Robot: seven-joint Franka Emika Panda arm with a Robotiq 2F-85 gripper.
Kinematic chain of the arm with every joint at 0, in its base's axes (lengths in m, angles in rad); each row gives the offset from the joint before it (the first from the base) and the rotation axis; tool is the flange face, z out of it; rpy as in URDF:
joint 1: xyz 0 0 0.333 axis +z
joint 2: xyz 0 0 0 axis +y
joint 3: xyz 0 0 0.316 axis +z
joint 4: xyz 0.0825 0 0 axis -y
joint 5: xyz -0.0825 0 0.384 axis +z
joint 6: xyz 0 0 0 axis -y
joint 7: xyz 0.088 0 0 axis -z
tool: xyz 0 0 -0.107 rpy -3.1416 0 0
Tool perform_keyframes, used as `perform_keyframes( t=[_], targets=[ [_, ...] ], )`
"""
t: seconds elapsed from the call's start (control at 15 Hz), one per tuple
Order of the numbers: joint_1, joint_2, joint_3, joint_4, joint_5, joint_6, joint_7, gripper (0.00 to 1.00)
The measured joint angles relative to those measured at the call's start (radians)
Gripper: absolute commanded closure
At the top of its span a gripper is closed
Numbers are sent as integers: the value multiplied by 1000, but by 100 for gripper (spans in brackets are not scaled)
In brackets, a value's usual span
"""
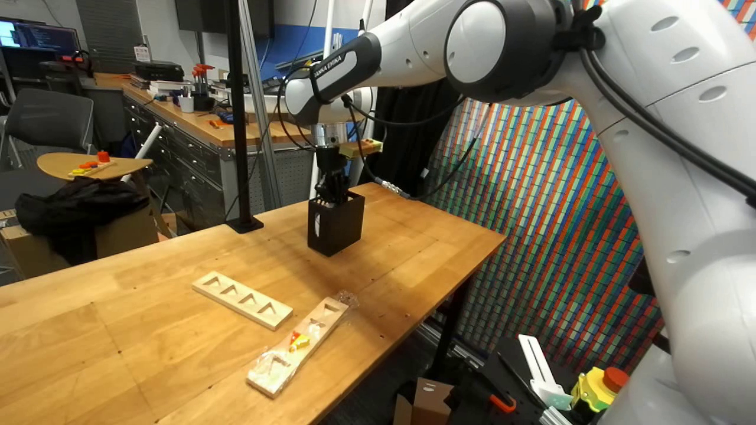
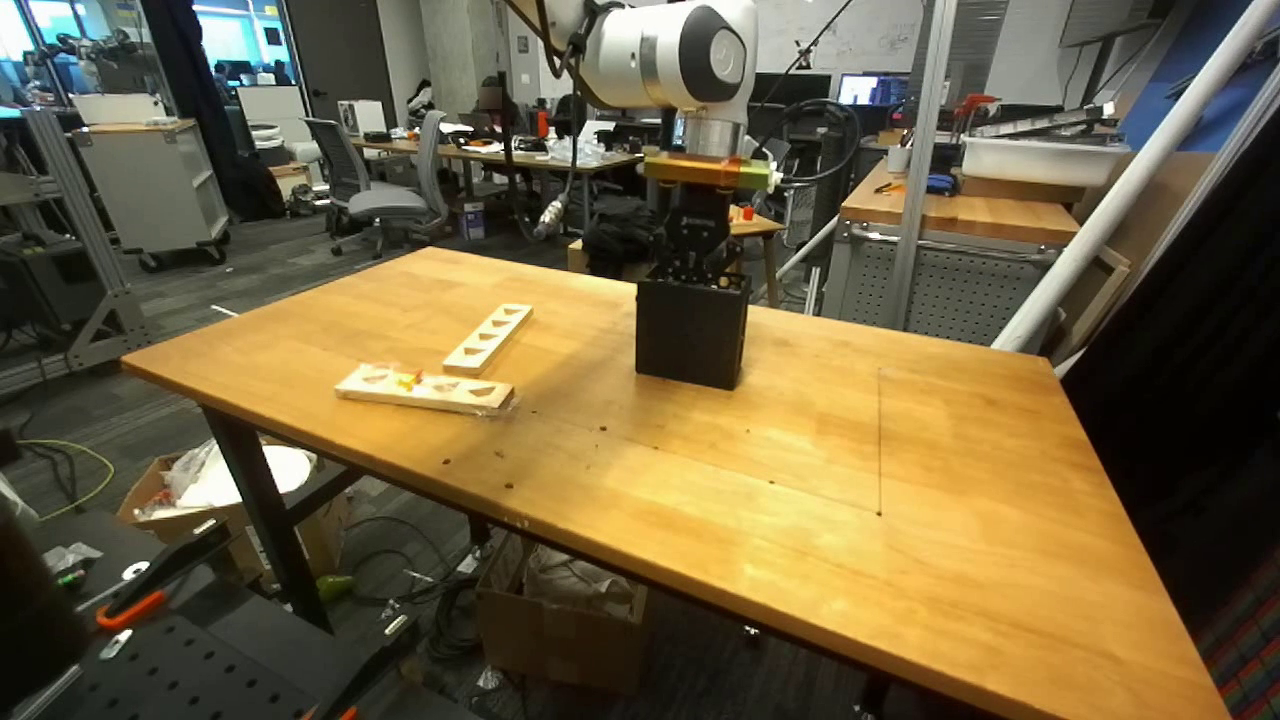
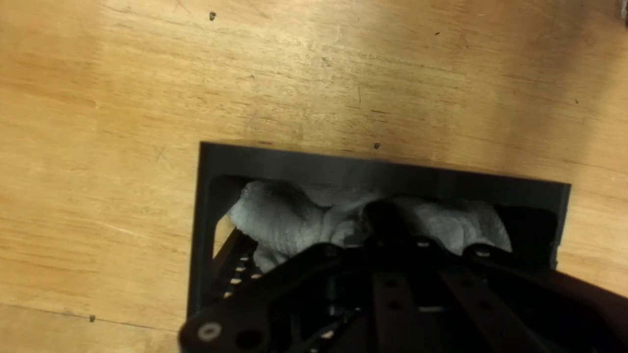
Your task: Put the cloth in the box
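Note:
The black box [image 1: 344, 229] stands upright on the wooden table and also shows in an exterior view [image 2: 690, 335]. In the wrist view, its open top and rim [image 3: 343, 166] surround the white rumpled cloth [image 3: 282, 215], which lies bunched inside. My gripper [image 3: 385, 220] points straight down into the box, with its fingertips in among the cloth. The fingers look closed together, and cloth bulges out on both sides of them. In both exterior views the box walls hide the fingertips and nearly all of the cloth.
Two pale wooden slotted strips lie on the table, a bare one [image 1: 242, 299] and a plastic-wrapped one [image 1: 298, 348] with red and yellow pieces. A black post [image 1: 236, 118] rises at the table's edge near the box.

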Motion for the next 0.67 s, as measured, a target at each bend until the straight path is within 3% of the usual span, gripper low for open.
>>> perform_keyframes(
  t=[0.67],
  targets=[
    [-21, 33, 5, 0, 18, 1, -31, 98]
  ],
)
